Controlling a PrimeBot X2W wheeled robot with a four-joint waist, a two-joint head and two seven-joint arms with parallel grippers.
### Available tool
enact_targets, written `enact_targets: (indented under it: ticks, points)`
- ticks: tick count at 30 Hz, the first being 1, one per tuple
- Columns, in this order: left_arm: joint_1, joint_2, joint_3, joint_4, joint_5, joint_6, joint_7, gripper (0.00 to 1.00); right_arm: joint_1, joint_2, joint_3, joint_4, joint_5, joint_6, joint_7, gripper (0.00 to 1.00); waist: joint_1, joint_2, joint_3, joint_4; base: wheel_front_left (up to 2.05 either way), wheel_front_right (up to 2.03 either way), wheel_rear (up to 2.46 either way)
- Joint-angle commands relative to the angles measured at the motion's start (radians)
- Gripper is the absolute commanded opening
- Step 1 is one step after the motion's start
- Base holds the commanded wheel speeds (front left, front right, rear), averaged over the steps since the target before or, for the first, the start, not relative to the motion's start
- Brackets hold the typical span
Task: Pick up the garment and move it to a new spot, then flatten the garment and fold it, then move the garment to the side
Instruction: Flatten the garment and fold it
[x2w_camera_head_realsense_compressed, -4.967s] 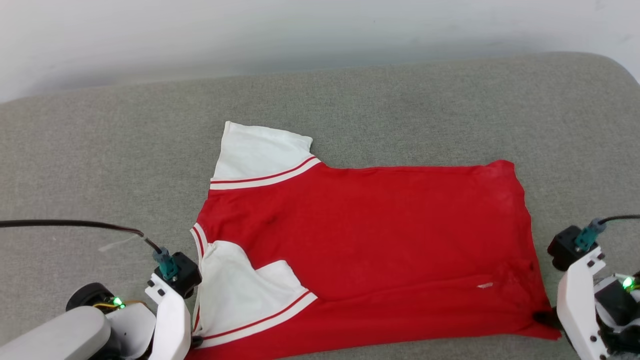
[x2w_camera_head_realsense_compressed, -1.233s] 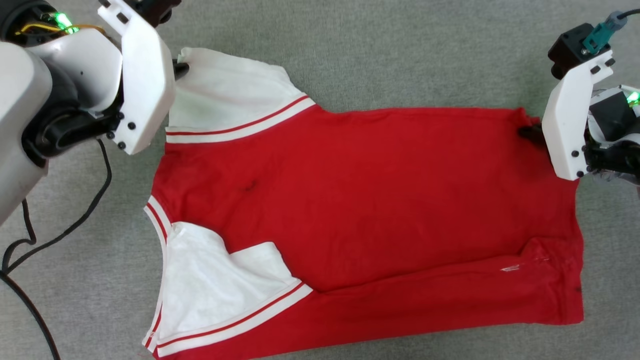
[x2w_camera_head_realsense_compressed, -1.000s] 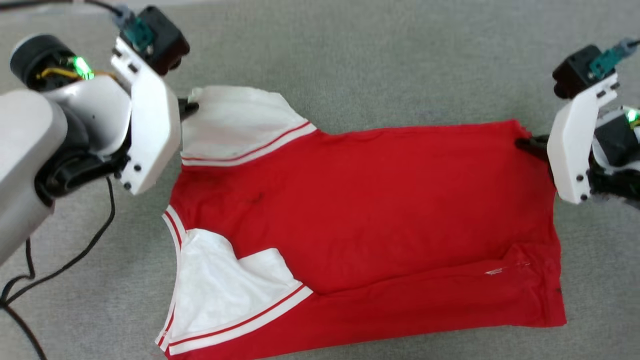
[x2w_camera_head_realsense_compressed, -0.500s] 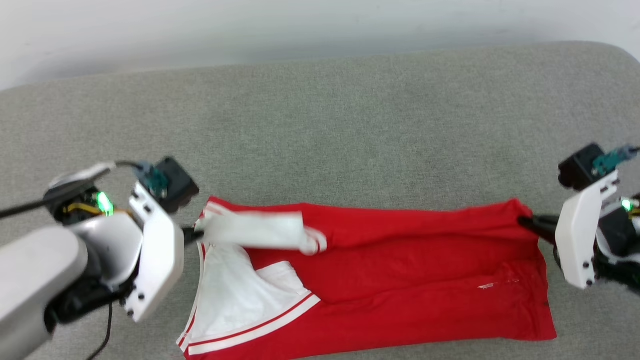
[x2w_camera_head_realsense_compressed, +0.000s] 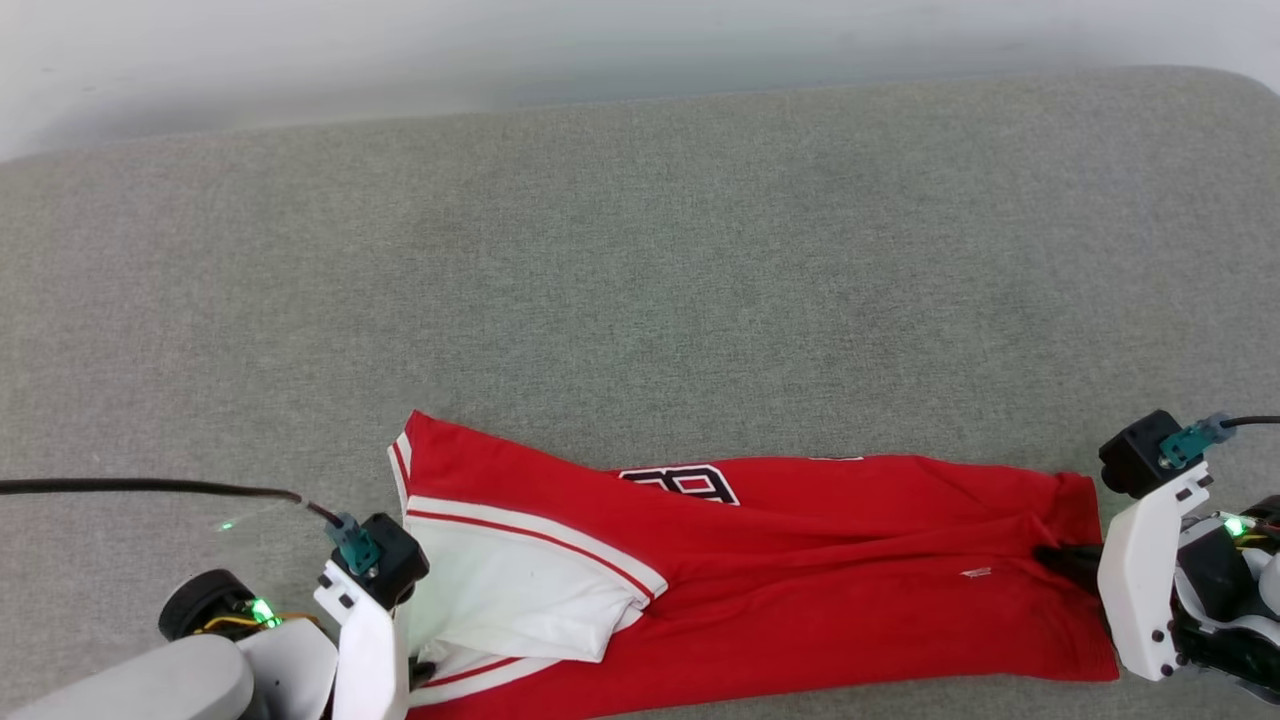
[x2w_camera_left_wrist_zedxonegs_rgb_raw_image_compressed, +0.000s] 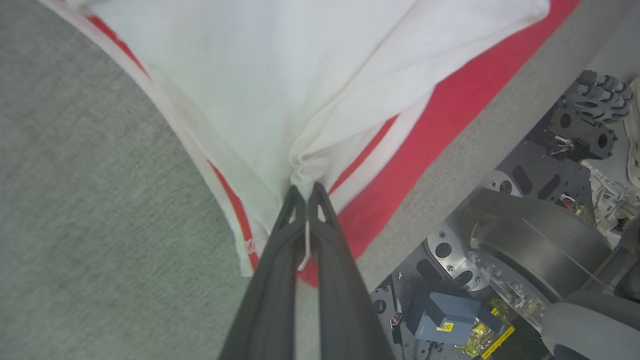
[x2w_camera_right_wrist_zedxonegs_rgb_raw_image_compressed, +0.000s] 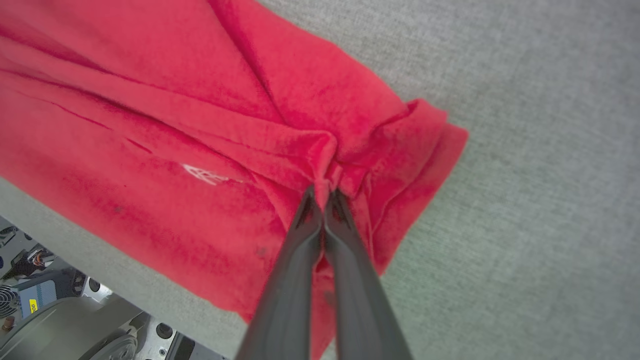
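Note:
The garment (x2w_camera_head_realsense_compressed: 800, 590) lies folded into a long red strip along the near edge of the grey surface. A white sleeve (x2w_camera_head_realsense_compressed: 520, 590) lies on top at its left end, and part of the black lettering (x2w_camera_head_realsense_compressed: 685, 483) shows at the fold's far edge. My left gripper (x2w_camera_head_realsense_compressed: 418, 672) is at the strip's left end, shut on the bunched white sleeve fabric (x2w_camera_left_wrist_zedxonegs_rgb_raw_image_compressed: 280, 75) at its tips (x2w_camera_left_wrist_zedxonegs_rgb_raw_image_compressed: 305, 189). My right gripper (x2w_camera_head_realsense_compressed: 1062, 560) is at the right end, shut on a pinch of the red hem (x2w_camera_right_wrist_zedxonegs_rgb_raw_image_compressed: 330, 150) at its tips (x2w_camera_right_wrist_zedxonegs_rgb_raw_image_compressed: 325, 194).
The grey padded surface (x2w_camera_head_realsense_compressed: 640, 280) stretches far beyond the garment to a white wall. A black cable (x2w_camera_head_realsense_compressed: 150, 487) trails from my left wrist. Just past the surface's near edge sits my base with its wheels (x2w_camera_left_wrist_zedxonegs_rgb_raw_image_compressed: 540, 245).
Both grippers have carried the garment's far edge toward me and down, folding it in half lengthwise. The lettered side has turned up at the fold. The head camera has tilted up.

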Motion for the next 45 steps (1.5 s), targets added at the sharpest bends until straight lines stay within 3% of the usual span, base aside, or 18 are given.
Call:
enact_targets:
  ticks: [1, 2, 3, 4, 5, 9, 15, 21, 26, 33, 38, 45]
  points:
    - [0.019, -0.008, -0.002, 0.014, 0.007, -0.002, -0.009, 0.00, 0.010, 0.013, 0.008, 0.011, -0.005, 0.000, -0.003, 0.00, 0.0001, 0.0000, 0.000, -0.001, 0.00, 0.00, 0.00]
    - [0.025, -0.015, -0.002, 0.024, 0.004, -0.004, -0.017, 0.00, 0.009, 0.018, 0.009, 0.014, -0.003, 0.000, -0.003, 0.16, 0.0001, 0.0000, -0.002, -0.001, 0.00, 0.00, 0.00]
    - [0.030, -0.020, 0.000, 0.029, 0.005, -0.002, -0.028, 0.00, 0.006, 0.018, 0.010, 0.014, -0.006, 0.000, -0.009, 0.64, 0.0001, 0.0000, -0.007, -0.001, 0.00, 0.00, 0.00]
    - [0.034, -0.025, 0.003, 0.031, 0.006, 0.004, -0.039, 0.34, 0.001, 0.014, 0.008, 0.009, -0.014, 0.000, -0.019, 1.00, 0.0001, 0.0000, -0.013, 0.000, 0.00, 0.00, 0.00]
    - [0.035, -0.026, 0.008, 0.028, 0.014, 0.008, -0.058, 1.00, -0.001, 0.011, 0.006, 0.000, -0.017, 0.000, -0.030, 1.00, 0.0001, 0.0000, -0.020, 0.000, 0.00, 0.00, 0.00]
    - [0.048, -0.010, 0.026, -0.004, 0.053, 0.048, -0.133, 1.00, 0.001, -0.023, -0.029, -0.055, -0.008, 0.000, -0.070, 1.00, 0.0001, 0.0000, -0.052, 0.001, 0.00, 0.00, 0.00]
    - [0.071, 0.011, 0.073, -0.047, 0.107, 0.145, -0.274, 1.00, 0.035, -0.078, -0.131, -0.135, 0.002, 0.000, -0.138, 1.00, 0.0001, 0.0000, -0.082, 0.009, 0.00, 0.00, 0.00]
    - [0.111, -0.033, 0.150, -0.018, 0.163, 0.298, -0.501, 1.00, 0.094, -0.094, -0.265, -0.118, -0.005, 0.000, -0.188, 1.00, 0.0001, 0.0000, -0.086, 0.017, 0.00, 0.00, 0.00]
    - [0.158, -0.086, 0.209, 0.025, 0.191, 0.410, -0.674, 1.00, 0.163, -0.061, -0.369, -0.043, 0.030, 0.000, -0.204, 1.00, 0.0001, 0.0000, -0.077, 0.026, 0.00, 0.00, 0.00]
    - [0.229, -0.183, 0.354, 0.054, 0.278, 0.527, -0.737, 1.00, 0.250, -0.002, -0.444, 0.019, 0.100, 0.000, -0.173, 1.00, 0.0001, 0.0000, -0.058, 0.042, 0.00, 0.00, 0.00]
    - [0.331, -0.271, 0.518, 0.039, 0.422, 0.570, -0.738, 1.00, 0.297, 0.046, -0.453, 0.042, 0.129, 0.000, -0.144, 1.00, 0.0001, 0.0000, -0.047, 0.054, 0.00, 0.00, 0.00]
    - [0.456, -0.400, 0.729, 0.015, 0.594, 0.551, -0.738, 1.00, 0.349, 0.111, -0.423, 0.062, 0.177, 0.000, -0.066, 1.00, 0.0001, 0.0000, -0.039, 0.072, 0.00, 0.00, 0.00]
